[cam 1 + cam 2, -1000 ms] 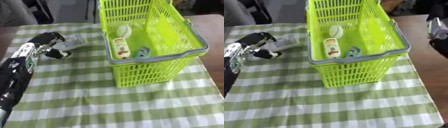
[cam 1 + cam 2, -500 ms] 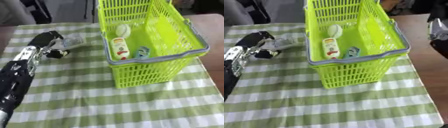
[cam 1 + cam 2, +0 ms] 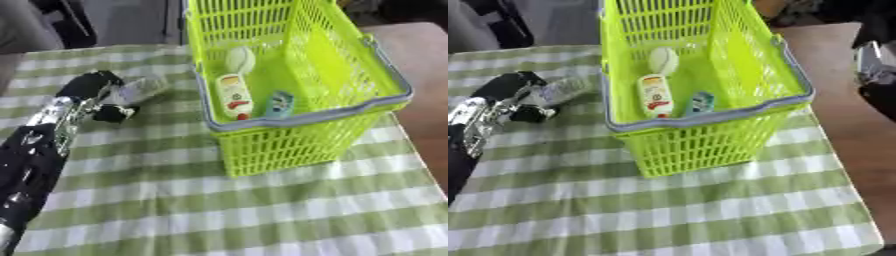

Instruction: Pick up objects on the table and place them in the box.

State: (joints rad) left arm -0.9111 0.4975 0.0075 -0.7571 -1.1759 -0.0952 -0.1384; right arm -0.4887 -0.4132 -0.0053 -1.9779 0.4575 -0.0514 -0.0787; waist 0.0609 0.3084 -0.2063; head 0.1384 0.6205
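We are gripping a clear bottle (image 3: 143, 89) with our left hand (image 3: 98, 95) beside the basket (image 3: 302, 125); labels are unreadable.

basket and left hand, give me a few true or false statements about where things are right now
1. The green basket stands on the checked tablecloth. True.
2. The basket is empty. False: a small bottle, a round pale thing and a small blue packet lie in it.
3. The left hand is at a clear plastic thing on the cloth, left of the basket. True.
4. The clear plastic thing is already inside the basket. False: it is outside, on the cloth.
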